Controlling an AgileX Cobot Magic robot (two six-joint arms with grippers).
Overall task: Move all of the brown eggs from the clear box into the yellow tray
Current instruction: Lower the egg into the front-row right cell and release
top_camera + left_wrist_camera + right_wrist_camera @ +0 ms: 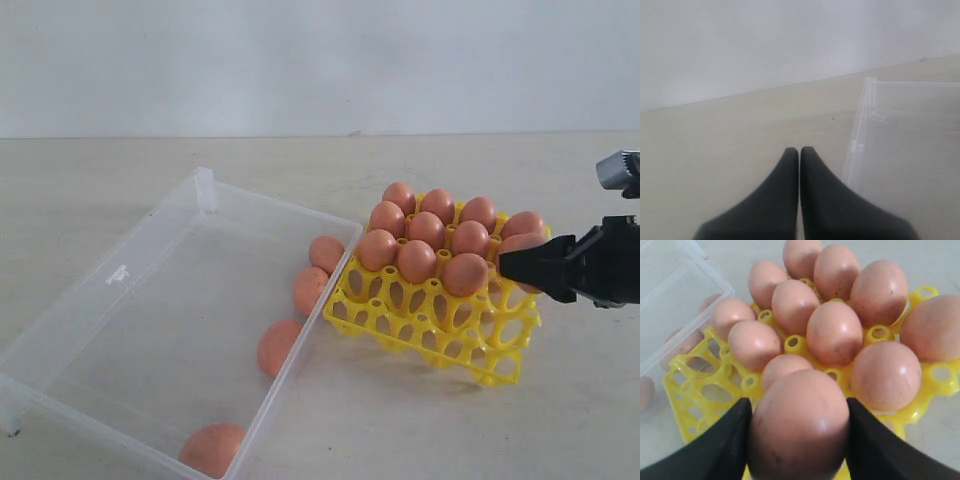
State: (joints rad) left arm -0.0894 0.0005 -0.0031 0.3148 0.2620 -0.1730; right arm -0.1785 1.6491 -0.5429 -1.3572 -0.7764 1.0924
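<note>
Exterior view: the right end effector (503,262) enters at the right edge with its arm cut off. Its black fingers (545,268) cover most of the held brown egg (524,241), so the grip is hard to make out here. The right wrist view resolves it: both fingers clamp the egg's sides, over the right side of the yellow tray (440,322). The height above the cups cannot be told.

The tray stands on the tabletop (450,425), just beside the clear box (170,340). Its far rows are filled; its near cups are bare. Four brown eggs (311,290) lie along the box wall nearest the tray, blurred through the plastic.

The left end effector (799,150) shows only in the left wrist view. Its fingers are pressed together on nothing, near a box corner.
</note>
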